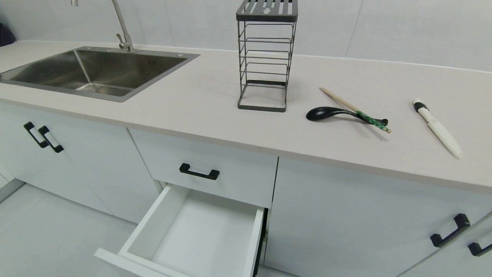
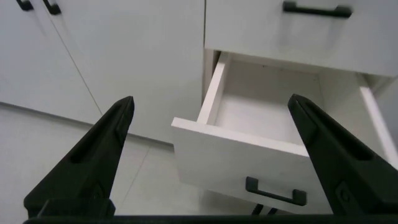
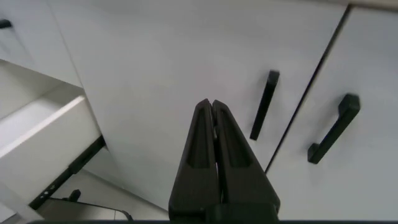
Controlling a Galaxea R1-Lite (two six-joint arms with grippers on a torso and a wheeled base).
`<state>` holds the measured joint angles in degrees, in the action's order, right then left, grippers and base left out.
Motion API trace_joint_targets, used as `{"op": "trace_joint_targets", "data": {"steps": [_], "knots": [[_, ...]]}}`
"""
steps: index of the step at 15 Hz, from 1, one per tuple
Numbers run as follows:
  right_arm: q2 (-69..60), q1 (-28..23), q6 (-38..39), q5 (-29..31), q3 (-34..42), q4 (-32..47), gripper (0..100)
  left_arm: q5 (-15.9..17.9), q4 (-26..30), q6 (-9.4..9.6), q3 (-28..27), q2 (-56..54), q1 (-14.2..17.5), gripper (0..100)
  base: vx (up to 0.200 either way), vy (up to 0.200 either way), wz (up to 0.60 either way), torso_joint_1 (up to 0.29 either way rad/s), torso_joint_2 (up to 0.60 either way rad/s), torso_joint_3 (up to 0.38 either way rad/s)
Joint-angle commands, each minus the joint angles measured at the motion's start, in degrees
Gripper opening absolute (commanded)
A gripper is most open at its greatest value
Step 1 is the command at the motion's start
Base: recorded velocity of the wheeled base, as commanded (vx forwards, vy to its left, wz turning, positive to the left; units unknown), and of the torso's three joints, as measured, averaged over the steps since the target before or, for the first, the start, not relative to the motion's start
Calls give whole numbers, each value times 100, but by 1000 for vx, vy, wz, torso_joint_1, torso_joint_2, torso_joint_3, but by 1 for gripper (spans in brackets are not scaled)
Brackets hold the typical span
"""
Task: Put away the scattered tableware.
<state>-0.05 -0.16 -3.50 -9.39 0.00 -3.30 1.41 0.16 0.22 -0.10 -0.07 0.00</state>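
Open drawer (image 1: 144,227) under counter (image 1: 192,104); rack (image 1: 266,82) stands beside spoon (image 1: 326,113), chopstick (image 1: 346,104), knife (image 1: 438,129).

Head looks down; all views share the drawer (image 1: 148,219)

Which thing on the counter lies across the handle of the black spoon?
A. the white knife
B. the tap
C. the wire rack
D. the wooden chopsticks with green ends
D: the chopsticks cross the handle of the spoon, while the knife lies apart from them and the rack stands on the spoon's other side.
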Motion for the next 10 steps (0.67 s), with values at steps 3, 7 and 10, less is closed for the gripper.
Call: {"op": "trace_joint_targets", "data": {"steps": [3, 7, 10], "knots": [[5, -2, -10, -2, 0, 5, 0, -1, 2, -4, 1, 7, 0, 100, 0, 0, 0, 225, -486, -224], [5, -2, -19, -2, 0, 5, 0, -1, 2, -4, 1, 7, 0, 100, 0, 0, 0, 185, -491, -221], [5, -2, -28, -2, 0, 5, 0, -1, 2, -4, 1, 7, 0, 100, 0, 0, 0, 370, -491, -237]]}}
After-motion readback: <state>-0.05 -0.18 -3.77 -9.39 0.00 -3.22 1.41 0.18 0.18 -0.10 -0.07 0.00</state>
